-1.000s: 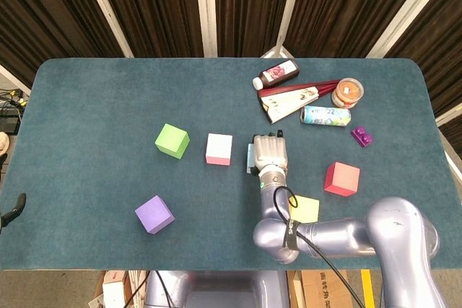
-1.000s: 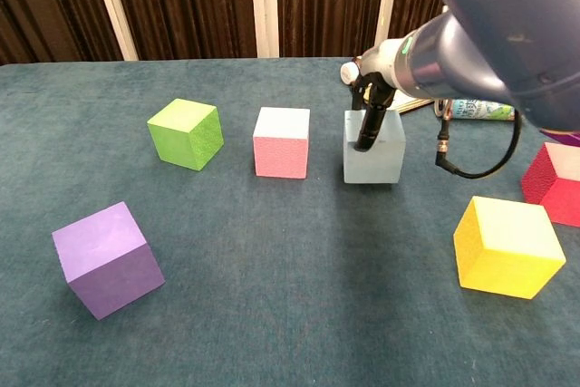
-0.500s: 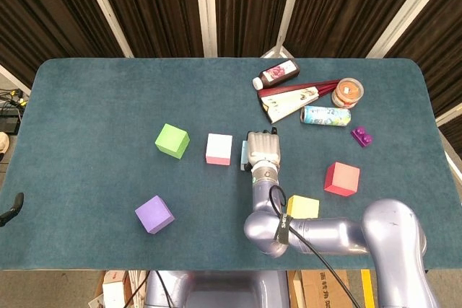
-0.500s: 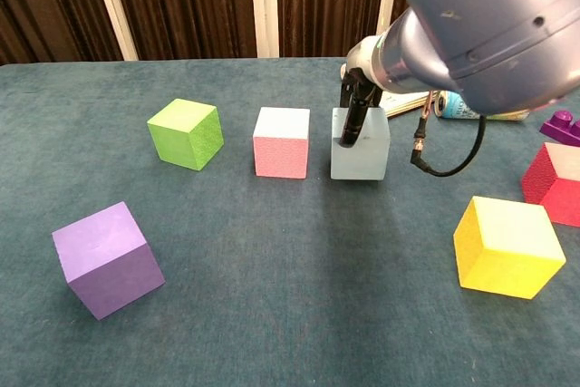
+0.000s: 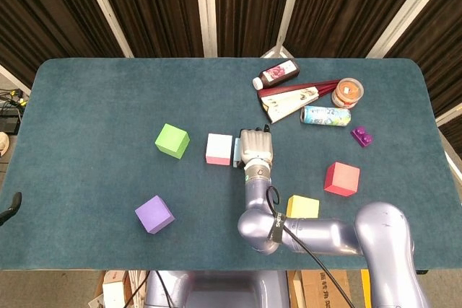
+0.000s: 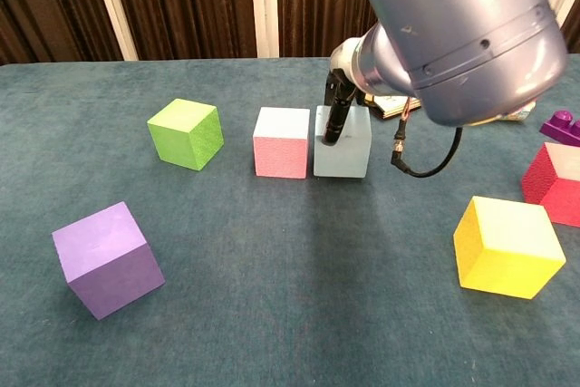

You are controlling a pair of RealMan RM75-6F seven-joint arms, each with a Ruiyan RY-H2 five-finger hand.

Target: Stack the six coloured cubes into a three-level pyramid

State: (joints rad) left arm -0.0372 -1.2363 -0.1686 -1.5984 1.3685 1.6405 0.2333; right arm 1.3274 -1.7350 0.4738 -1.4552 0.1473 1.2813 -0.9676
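The right hand (image 5: 256,148) lay on the light-blue cube (image 6: 343,141), fingers (image 6: 336,120) draped down its near face, apparently gripping it; the cube stood just right of the pink cube (image 6: 282,141), almost touching.

Head view looks steeply down from above the near edge, taking in the whole teal table (image 5: 108,106) out to the curtains; chest view sits low and close, facing across it; both share the green cube (image 5: 172,141), pink cube (image 6: 282,142), purple cube (image 6: 107,258).
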